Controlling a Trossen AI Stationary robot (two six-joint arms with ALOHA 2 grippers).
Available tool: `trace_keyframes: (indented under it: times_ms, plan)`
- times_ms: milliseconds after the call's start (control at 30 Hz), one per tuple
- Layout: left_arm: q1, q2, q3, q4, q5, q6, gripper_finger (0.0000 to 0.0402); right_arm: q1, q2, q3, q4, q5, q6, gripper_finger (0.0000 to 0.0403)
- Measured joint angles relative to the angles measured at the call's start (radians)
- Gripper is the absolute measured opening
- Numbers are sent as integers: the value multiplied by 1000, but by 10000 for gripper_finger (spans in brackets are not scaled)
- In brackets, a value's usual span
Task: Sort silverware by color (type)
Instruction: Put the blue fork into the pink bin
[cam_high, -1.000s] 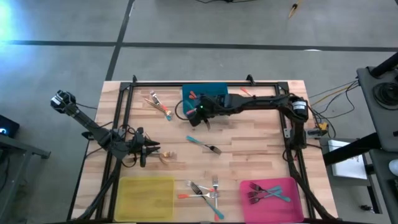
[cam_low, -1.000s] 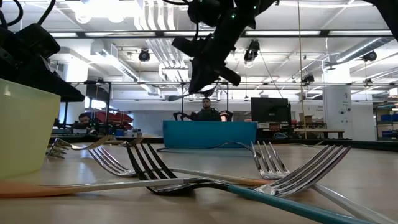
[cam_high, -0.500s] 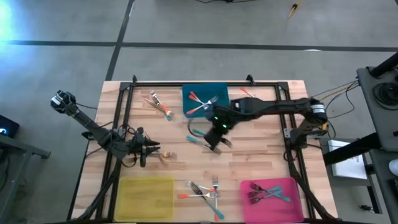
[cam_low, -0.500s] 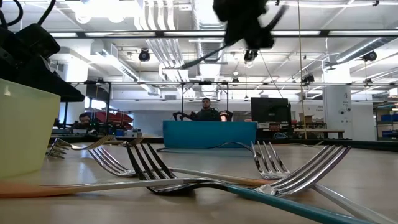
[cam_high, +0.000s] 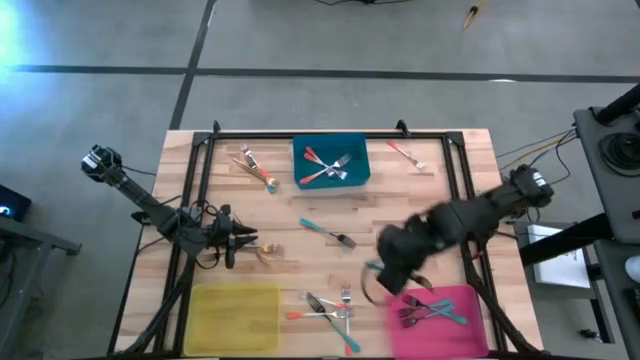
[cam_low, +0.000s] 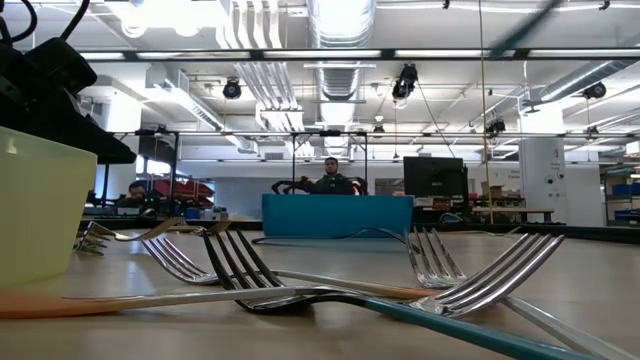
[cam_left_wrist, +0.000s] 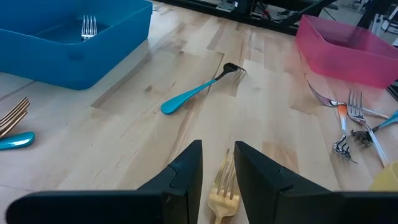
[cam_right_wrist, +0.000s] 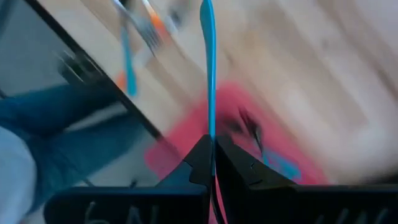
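The right gripper (cam_high: 385, 283) had swung from the blue bin (cam_high: 358, 176) toward the pink bin (cam_high: 478, 343), jaws seemingly pinching a teal fork (cam_right_wrist: 208, 56), while several forks remained loose on the bench (cam_high: 420, 215).

The right arm reaches in from the desk's right edge, stretched diagonally toward the near side, its right claw (cam_high: 385, 277) held high with fingers (cam_right_wrist: 198, 163) pinched together on a thin teal fork handle (cam_right_wrist: 208, 68). The left arm lies folded at the desk's left side, its left claw (cam_left_wrist: 217, 165) slightly parted, pointing across the desk.
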Motion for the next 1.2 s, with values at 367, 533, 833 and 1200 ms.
trace_keyframes:
  times_ms: [367, 533, 833, 1200]
  plan:
    - [0, 0, 0, 0, 0, 0, 77, 339, 34, -9, -50, -13, 276, 9]
    - [0, 0, 0, 0, 0, 0, 77, 445, 69, -36, -45, -12, 245, 9]
    - [0, 0, 0, 0, 0, 0, 77, 483, 179, -189, 2, 14, -106, 9]
    - [0, 0, 0, 0, 0, 0, 77, 507, 159, -390, 246, 51, -160, 9]
